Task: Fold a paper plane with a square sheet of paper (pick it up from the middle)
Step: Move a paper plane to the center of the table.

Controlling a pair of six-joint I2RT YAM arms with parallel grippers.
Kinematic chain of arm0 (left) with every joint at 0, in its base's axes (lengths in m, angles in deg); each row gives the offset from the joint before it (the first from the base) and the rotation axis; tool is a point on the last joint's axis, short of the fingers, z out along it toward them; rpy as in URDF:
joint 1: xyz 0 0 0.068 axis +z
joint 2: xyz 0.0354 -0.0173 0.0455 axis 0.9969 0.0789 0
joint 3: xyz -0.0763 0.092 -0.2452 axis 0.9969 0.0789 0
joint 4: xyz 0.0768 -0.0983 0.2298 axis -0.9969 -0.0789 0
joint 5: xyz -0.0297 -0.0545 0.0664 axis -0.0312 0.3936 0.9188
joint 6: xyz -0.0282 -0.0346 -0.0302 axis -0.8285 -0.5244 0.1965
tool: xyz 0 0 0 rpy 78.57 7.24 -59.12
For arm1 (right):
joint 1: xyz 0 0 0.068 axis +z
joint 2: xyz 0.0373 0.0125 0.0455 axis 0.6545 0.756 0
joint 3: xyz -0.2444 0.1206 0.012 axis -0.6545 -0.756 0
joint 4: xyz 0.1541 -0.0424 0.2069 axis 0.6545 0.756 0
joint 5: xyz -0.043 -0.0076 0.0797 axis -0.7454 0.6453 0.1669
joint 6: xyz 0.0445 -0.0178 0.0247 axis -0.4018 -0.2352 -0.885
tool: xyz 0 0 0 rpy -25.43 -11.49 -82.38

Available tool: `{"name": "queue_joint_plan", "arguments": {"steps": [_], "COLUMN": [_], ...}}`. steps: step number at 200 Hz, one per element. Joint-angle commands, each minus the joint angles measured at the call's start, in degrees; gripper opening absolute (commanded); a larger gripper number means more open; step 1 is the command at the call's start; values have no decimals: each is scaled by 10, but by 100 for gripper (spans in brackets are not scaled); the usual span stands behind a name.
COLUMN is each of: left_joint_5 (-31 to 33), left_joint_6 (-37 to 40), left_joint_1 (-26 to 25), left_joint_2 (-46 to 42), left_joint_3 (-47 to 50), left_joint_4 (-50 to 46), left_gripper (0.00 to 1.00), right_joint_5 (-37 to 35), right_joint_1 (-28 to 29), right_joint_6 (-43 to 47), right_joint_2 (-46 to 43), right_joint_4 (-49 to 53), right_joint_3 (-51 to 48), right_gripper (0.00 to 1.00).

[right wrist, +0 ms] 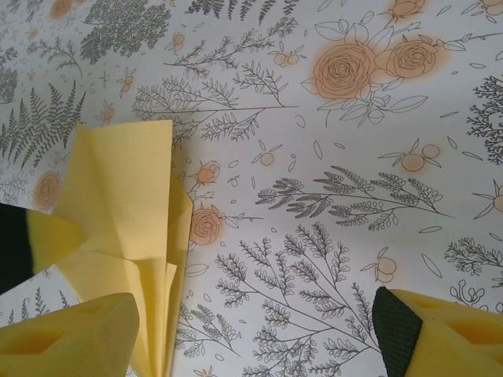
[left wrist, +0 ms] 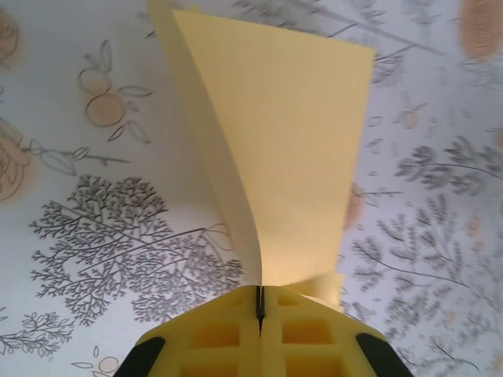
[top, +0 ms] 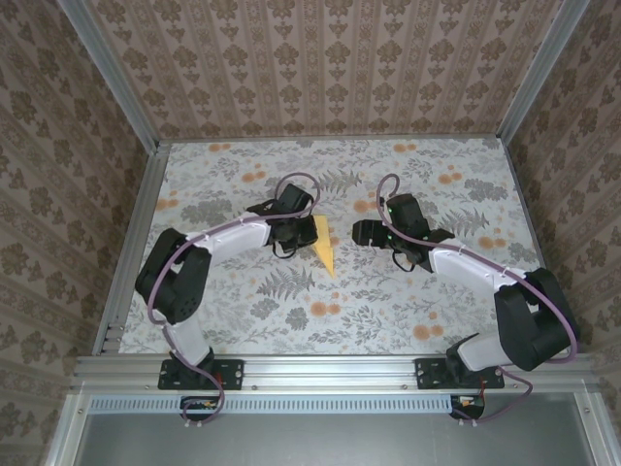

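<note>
Grey floral-cloth desk (top: 408,301). Left gripper (left wrist: 259,302): jaws clenched on the creased yellow-orange paper sheet (top: 324,249), at desk centre. Right gripper (right wrist: 244,338): jaws released, just beside sheet. Step: likely mid-fold. Next: right jaws must pinch free flap.

No legible text, label, brand, number or sign anywhere. Print on desk cloth (top: 388,301): flowers, ferns, no lettering. Pattern on walls (top: 320,68): repeating ornament, no lettering. Yellow paper plane (left wrist: 291,141): plain, unmarked.
</note>
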State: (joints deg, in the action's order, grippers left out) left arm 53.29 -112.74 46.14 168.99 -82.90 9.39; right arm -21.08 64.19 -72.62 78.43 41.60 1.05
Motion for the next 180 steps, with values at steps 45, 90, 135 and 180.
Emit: {"name": "queue_joint_plan", "arguments": {"steps": [45, 90, 135, 180], "left_joint_5": [-143, -263, -281, -260], "left_joint_6": [139, 100, 77, 63], "left_joint_1": [19, 31, 35, 52], "left_joint_2": [-48, 48, 113, 133], "left_joint_3": [20, -10, -23, 7], "left_joint_4": [152, 258, 290, 295], "left_gripper": [0, 0, 0, 0], "right_joint_5": [38, 107, 137, 138], "right_joint_1": [-50, -51, -51, -46], "right_joint_6": [-63, -100, -127, -137], "right_joint_2": [-74, -59, -25, 18], "right_joint_4": [-54, -84, -103, -87], "right_joint_3": [-41, -44, -48, -38], "right_gripper": [82, 82, 80, 72]}}
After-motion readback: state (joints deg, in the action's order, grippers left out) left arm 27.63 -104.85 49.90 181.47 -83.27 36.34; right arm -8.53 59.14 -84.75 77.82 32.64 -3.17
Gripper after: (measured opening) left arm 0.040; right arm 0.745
